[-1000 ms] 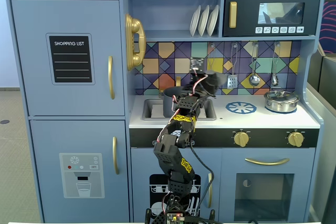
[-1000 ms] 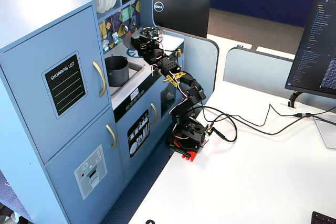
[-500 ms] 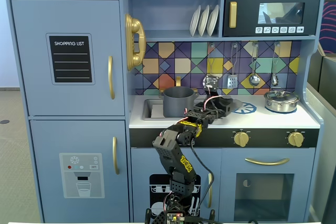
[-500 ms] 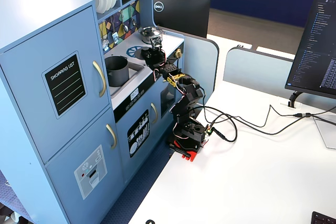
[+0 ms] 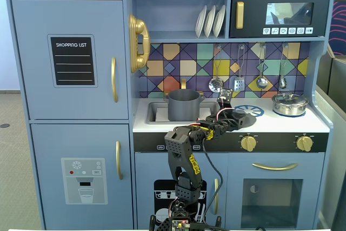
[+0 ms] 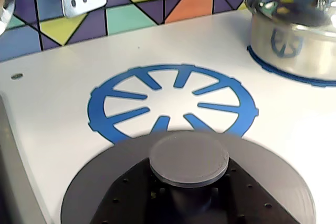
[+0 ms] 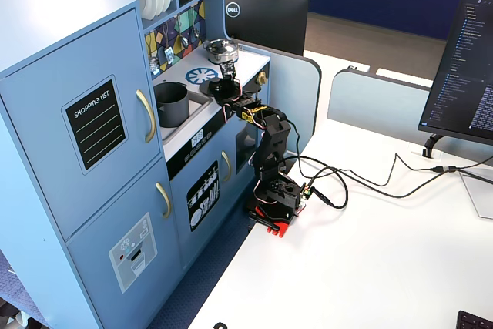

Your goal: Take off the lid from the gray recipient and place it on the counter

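Here the gray recipient is seen uncovered in the sink, its inside hidden; the lid is clamped at its knob by the fingers above the counter.

In the fixed view that faces the toy kitchen head-on, the gray recipient stands uncovered in the sink basin, its rim bare. The arm reaches up over the counter, and the gripper holds the lid low just in front of the blue burner print. A shiny steel pot sits farther right, lid on.
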Robot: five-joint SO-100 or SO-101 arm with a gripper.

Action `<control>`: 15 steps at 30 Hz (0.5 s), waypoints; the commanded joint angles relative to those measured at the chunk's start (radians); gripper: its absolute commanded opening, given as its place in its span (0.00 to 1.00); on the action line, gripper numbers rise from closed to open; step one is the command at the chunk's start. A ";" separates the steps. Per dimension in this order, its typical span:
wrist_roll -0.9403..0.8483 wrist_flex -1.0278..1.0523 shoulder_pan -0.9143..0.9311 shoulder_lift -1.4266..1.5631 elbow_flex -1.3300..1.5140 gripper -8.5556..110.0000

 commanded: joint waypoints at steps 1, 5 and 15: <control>0.009 -0.049 0.015 -0.015 -0.060 0.07; 0.008 -0.067 0.021 -0.025 -0.043 0.07; 0.026 -0.144 0.066 0.006 0.038 0.41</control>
